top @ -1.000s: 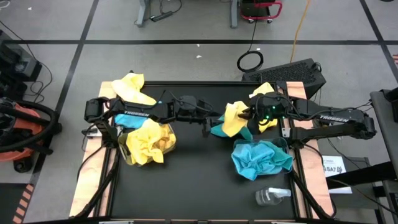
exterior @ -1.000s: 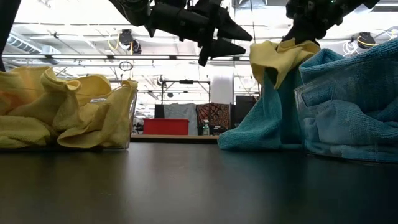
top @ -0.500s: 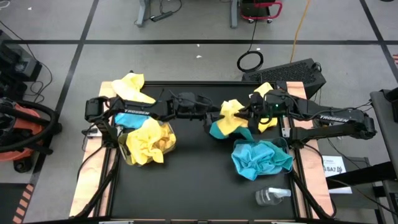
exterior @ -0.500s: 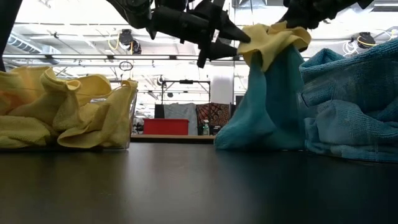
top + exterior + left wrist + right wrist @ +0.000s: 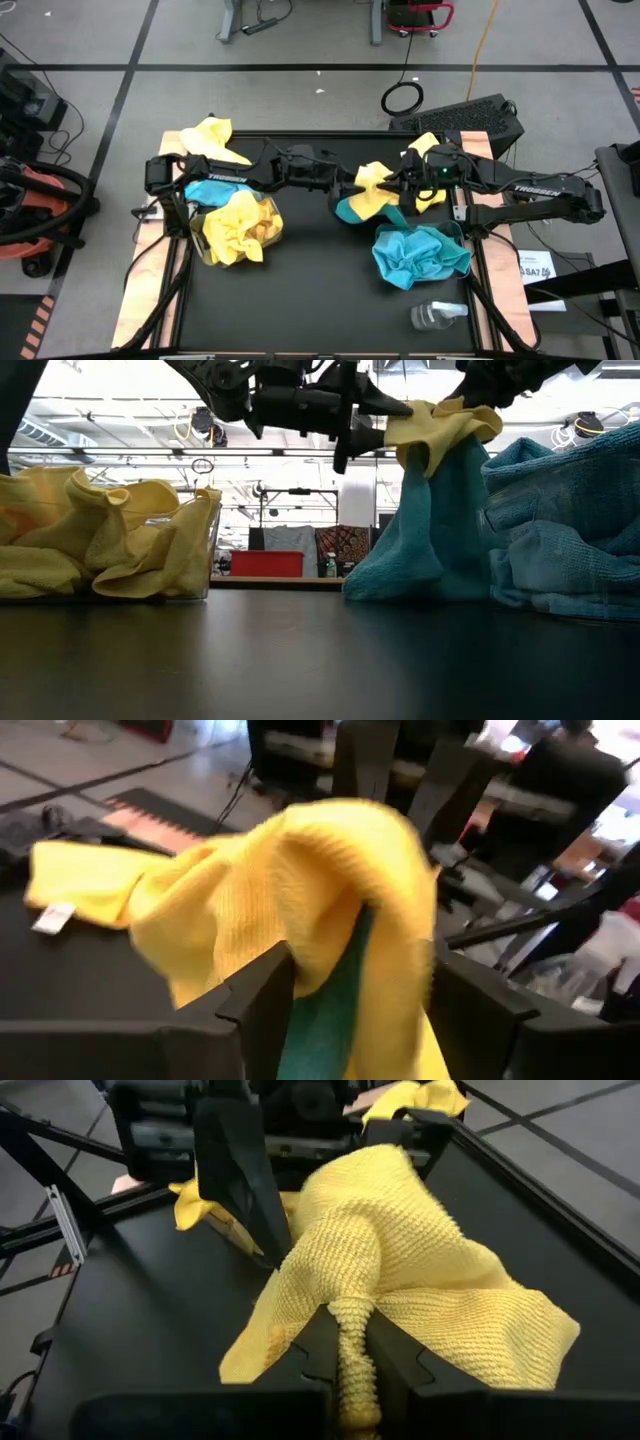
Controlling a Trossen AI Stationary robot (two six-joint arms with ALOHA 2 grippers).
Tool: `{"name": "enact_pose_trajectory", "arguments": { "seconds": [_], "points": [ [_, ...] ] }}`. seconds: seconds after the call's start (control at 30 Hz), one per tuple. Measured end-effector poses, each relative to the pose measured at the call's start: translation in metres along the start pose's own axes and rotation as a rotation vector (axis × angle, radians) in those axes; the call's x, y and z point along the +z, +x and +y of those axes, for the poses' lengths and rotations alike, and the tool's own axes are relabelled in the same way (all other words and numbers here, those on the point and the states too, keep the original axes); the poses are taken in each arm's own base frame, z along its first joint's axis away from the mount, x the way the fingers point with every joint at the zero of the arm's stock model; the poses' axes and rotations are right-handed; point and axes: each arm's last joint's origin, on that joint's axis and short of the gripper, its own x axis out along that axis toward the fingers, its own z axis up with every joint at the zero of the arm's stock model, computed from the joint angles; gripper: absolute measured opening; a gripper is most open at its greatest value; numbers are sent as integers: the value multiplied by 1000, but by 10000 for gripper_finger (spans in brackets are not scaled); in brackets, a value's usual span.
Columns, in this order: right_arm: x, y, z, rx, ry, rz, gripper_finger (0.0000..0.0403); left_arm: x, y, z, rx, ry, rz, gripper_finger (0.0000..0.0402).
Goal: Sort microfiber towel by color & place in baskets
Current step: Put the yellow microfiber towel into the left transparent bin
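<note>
A yellow microfiber towel (image 5: 372, 188) is raised at the table's middle, draped over a turquoise towel (image 5: 350, 208) that hangs under it (image 5: 420, 530). My right gripper (image 5: 345, 1345) is shut on the yellow one. My left gripper (image 5: 360, 990) is open and level. Its fingers stand on either side of the yellow hump (image 5: 330, 870). The left basket (image 5: 200, 245) holds yellow towels and the right basket (image 5: 485, 520) holds turquoise ones. My right gripper pinches a bunched fold of the yellow towel (image 5: 350, 1320) between its two fingers, coming from the table's right and slanting a little down. The towel is lifted and spreads out beyond the fingers. The turquoise towel's lower end (image 5: 395, 585) rests on the table. My left gripper has a finger (image 5: 240, 1180) right beside the yellow hump; I cannot tell whether it touches.
More loose towels lie around: yellow (image 5: 212, 140) at the far left, turquoise (image 5: 205, 190) under the left arm, yellow (image 5: 425, 145) by the right arm. A clear bottle (image 5: 435, 315) lies near the front right. The table's near middle is bare.
My left gripper has rolled nearly in place, and its fingers now flank the yellow towel. My right gripper has tipped upward, raising the yellow towel. The turquoise towel under it has been drawn up taller, with its lower end still on the table.
</note>
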Motion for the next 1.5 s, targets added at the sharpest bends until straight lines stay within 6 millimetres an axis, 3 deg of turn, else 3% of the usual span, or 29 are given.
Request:
{"name": "enact_pose_trajectory", "arguments": {
  "seconds": [0.17, 0.27, 0.5, 0.8, 1.03, 1.2, 1.5],
  "points": [
    [-4, 3, -1, -11, 5, 51, 19, -2, 11, -1, -83, -5, -41, 201],
    [-7, 7, -2, -10, 11, 89, 20, 2, 18, -4, -106, 16, -29, 175],
    [-12, 9, 0, 28, 17, 140, 46, 8, 21, -8, -149, 107, 32, 18],
    [-25, 5, -2, -30, 35, 272, 160, 31, 16, -18, -168, 160, 47, 5],
    [-33, 1, -7, -165, 45, 334, 233, 70, -21, -45, -157, 320, 86, 3],
    [-35, 0, -10, -254, 50, 337, 251, 99, -68, -70, -110, 431, 96, 2],
    [-37, -1, -10, -246, 67, 363, 239, 104, -171, -106, 2, 449, 361, 1]
  ]
}}
